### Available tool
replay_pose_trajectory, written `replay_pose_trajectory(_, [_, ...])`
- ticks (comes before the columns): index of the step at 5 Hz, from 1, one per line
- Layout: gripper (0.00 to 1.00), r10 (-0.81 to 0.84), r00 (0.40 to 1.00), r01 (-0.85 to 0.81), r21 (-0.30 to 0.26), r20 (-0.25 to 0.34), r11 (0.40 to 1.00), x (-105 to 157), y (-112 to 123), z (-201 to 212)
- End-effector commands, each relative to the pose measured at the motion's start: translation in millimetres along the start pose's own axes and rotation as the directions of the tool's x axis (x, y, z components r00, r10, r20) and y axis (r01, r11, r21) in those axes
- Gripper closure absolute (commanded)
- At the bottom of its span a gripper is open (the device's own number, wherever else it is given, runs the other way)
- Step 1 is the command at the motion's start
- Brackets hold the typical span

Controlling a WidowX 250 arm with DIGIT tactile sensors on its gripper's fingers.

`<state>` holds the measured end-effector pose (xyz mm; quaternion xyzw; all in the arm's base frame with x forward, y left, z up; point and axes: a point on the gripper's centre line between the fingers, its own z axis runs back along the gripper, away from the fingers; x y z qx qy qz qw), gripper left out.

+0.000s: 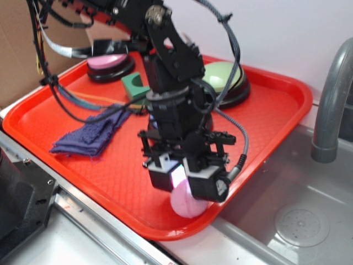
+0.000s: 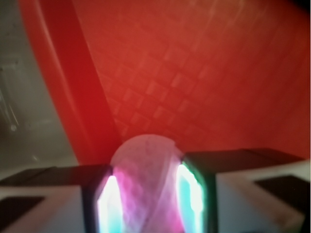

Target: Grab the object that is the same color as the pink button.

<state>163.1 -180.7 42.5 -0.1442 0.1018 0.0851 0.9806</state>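
Observation:
The object, a small pale pink dimpled ball (image 1: pixel 187 205), sits at the near rim of the red tray (image 1: pixel 265 105). My gripper (image 1: pixel 185 185) comes down on it from above. In the wrist view the ball (image 2: pixel 146 160) fills the gap between the two lit pads, touching both, so my gripper (image 2: pixel 148 199) is shut on it. I cannot tell whether the ball rests on the tray floor or hangs just above it. The pink button (image 1: pixel 107 62), a pale pink dome on a black base, stands at the tray's far left corner, partly behind cables.
A light green dome button (image 1: pixel 223 77) stands at the back of the tray, a green block (image 1: pixel 135 84) beside the arm. A purple cloth (image 1: pixel 91 135) lies on the tray's left. A steel sink (image 1: pixel 298 215) and grey faucet (image 1: pixel 331 99) lie right of the tray.

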Motion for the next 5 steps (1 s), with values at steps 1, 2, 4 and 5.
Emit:
replay_pose_trajectory(1, [1.0,-0.169,0.981,0.15,0.183,0.094,0.972,1,38,93])
replay_pose_trajectory(2, [1.0,-0.197,0.973,0.162,0.251,0.124,0.954,-4,76,130])
replay_pose_trajectory(4, [1.0,-0.154,0.979,0.1,0.343,0.134,0.934,0,126,162])
replay_pose_trajectory(5, [1.0,-0.206,0.978,0.188,0.365,0.011,0.912,14,129,165])
